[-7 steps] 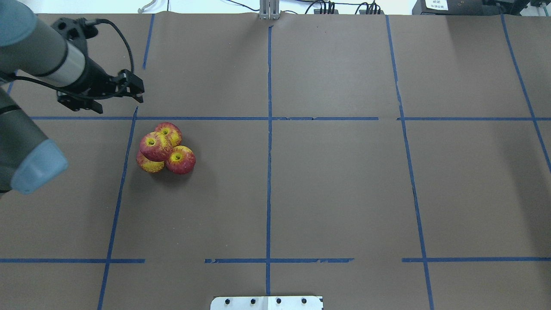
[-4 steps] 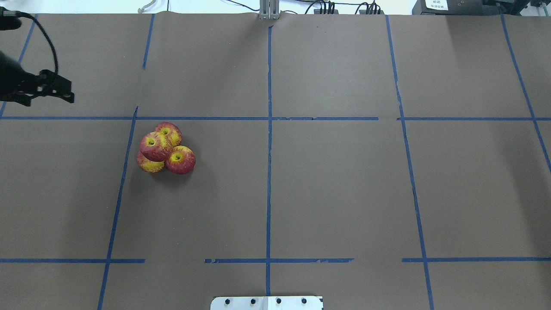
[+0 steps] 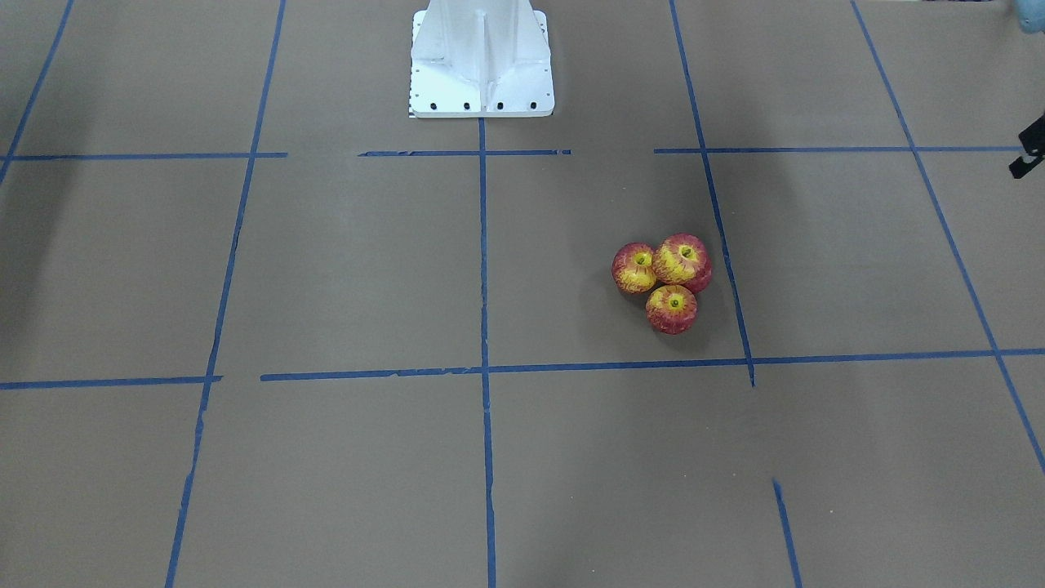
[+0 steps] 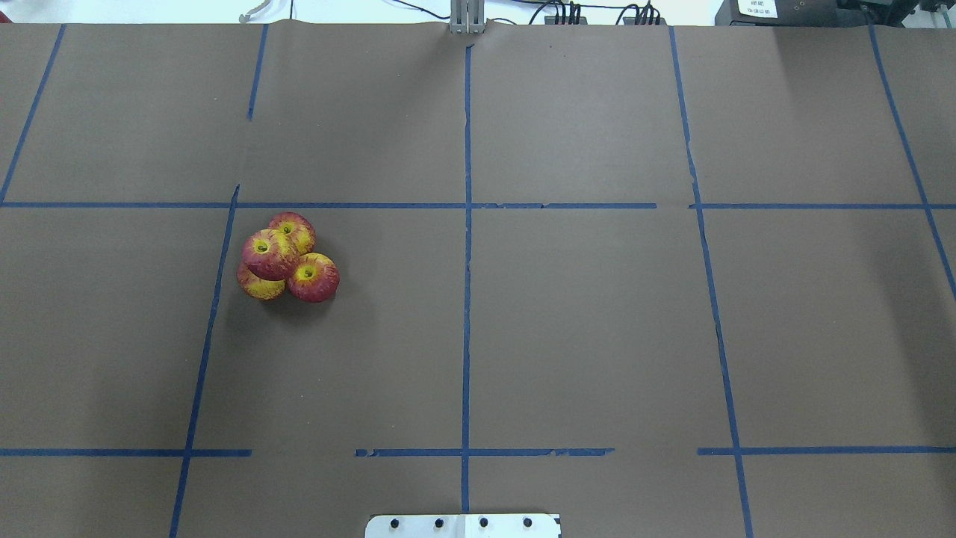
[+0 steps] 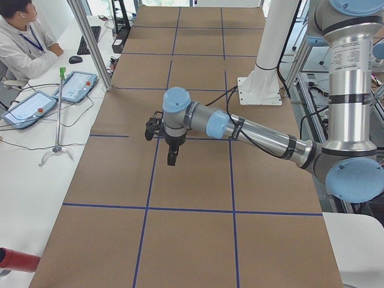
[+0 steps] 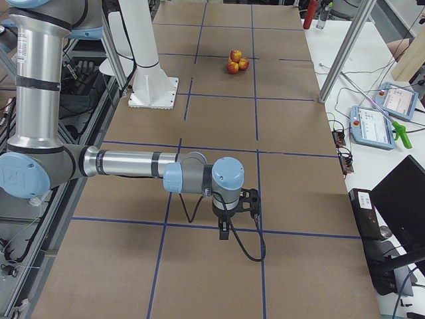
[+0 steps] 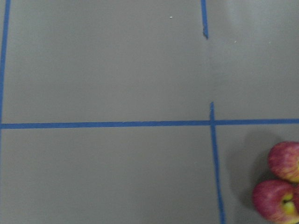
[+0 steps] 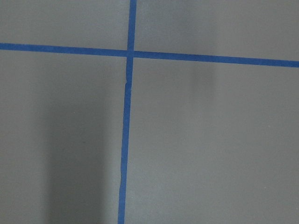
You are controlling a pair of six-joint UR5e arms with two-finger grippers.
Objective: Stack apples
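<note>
Four red-and-yellow apples sit in a tight cluster left of the table's middle. In the overhead view one apple (image 4: pixel 269 254) rests on top of three others (image 4: pixel 314 278). The front view shows three of the apples (image 3: pixel 672 309). The cluster also shows far off in the right side view (image 6: pixel 235 61), and two apples lie at the left wrist view's lower right (image 7: pixel 275 200). My left gripper (image 5: pixel 172 157) hangs over the table well away from the apples; only a black sliver shows in the front view (image 3: pixel 1027 155). My right gripper (image 6: pixel 224 229) hangs over the table's other end. I cannot tell whether either is open.
The white robot base (image 3: pixel 482 73) stands at the table's near-robot edge. Blue tape lines (image 4: pixel 467 299) grid the brown table cover. An operator (image 5: pixel 21 42), tablets (image 5: pixel 75 86) and a metal pole (image 5: pixel 90 42) stand along the far side.
My left arm has pulled back to the left and out of the overhead view. The apple cluster has not moved.
</note>
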